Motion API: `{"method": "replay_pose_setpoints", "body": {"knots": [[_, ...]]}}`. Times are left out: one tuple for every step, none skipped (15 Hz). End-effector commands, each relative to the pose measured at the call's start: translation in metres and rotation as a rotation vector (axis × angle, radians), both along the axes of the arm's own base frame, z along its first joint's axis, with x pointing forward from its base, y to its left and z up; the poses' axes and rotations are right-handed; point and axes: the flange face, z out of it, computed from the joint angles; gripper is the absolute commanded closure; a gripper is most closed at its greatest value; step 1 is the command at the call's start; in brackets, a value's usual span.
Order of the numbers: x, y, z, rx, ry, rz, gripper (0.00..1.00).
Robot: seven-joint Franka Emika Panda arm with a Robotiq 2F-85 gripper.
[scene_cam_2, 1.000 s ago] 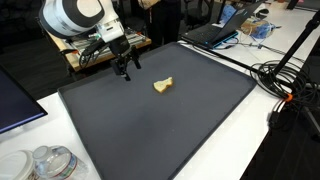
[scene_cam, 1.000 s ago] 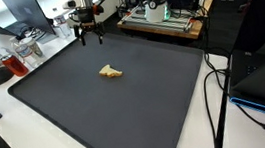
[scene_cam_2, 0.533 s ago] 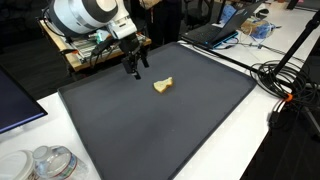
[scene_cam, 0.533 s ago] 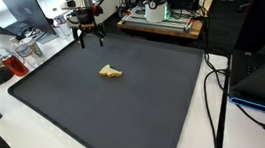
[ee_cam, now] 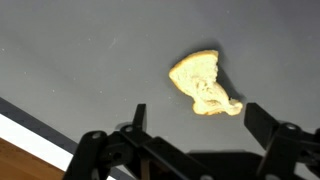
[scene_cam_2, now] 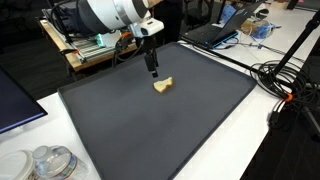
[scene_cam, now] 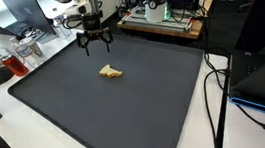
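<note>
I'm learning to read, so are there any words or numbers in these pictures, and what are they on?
None can be read: the yellow piece, the black mat and the hand show no writing.
Anything on the equipment behind the mat is too small and blurred.

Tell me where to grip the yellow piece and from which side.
Take the yellow piece across its broad rounded body, straight down from above: it lies flat and low on the mat, and its narrow tail looks too thin to pinch.
</note>
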Motion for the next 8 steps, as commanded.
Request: {"method": "replay_pose_setpoints", "body": {"knots": [[0.015, 0.025, -0.002, -0.069, 0.020, 0.136, 0.00], [0.018, 0.034, -0.004, -0.088, 0.023, 0.167, 0.00], [0.020, 0.042, -0.005, -0.104, 0.027, 0.197, 0.00], [0.022, 0.049, -0.007, -0.114, 0.028, 0.224, 0.00], [0.024, 0.055, -0.011, -0.133, 0.034, 0.245, 0.00], [0.026, 0.061, -0.017, -0.146, 0.042, 0.265, 0.00], [0.027, 0.066, -0.022, -0.162, 0.053, 0.281, 0.00], [0.029, 0.070, -0.028, -0.173, 0.063, 0.294, 0.00]]}}
